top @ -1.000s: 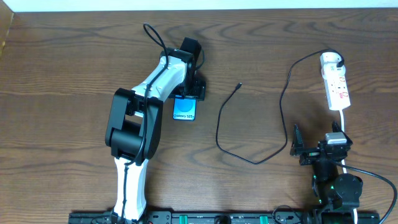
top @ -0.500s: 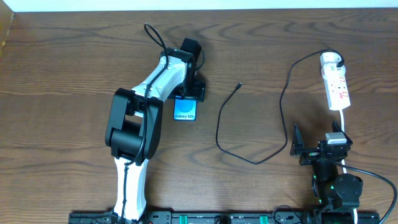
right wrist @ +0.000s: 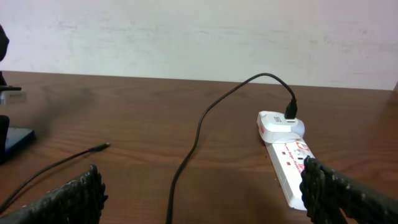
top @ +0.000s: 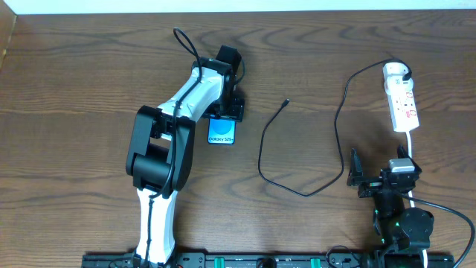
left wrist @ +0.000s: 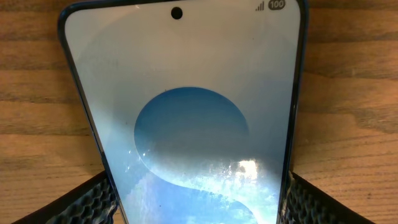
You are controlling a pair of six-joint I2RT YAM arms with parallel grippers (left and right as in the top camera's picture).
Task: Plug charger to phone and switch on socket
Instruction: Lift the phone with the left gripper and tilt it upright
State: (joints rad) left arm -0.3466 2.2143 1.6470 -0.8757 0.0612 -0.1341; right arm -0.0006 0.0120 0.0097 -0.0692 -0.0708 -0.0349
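Note:
The phone (top: 222, 132), with a light blue screen and dark rim, lies at the table's middle left. My left gripper (top: 225, 113) is over its far end. In the left wrist view the phone (left wrist: 186, 112) fills the frame and both pads of the left gripper (left wrist: 199, 202) press its side edges. The charger's thin black cable (top: 262, 160) loops across the table, and its free connector (top: 286, 101) lies right of the phone. The white socket strip (top: 402, 100) lies at the far right with the charger plug in it. My right gripper (top: 379, 170) is open and empty near the front right.
In the right wrist view the charger cable (right wrist: 198, 127) runs between the open jaws (right wrist: 202, 193), with the connector (right wrist: 102, 147) at the left and the socket strip (right wrist: 283, 152) at the right. The strip's white cord (top: 411, 145) runs toward the right arm's base.

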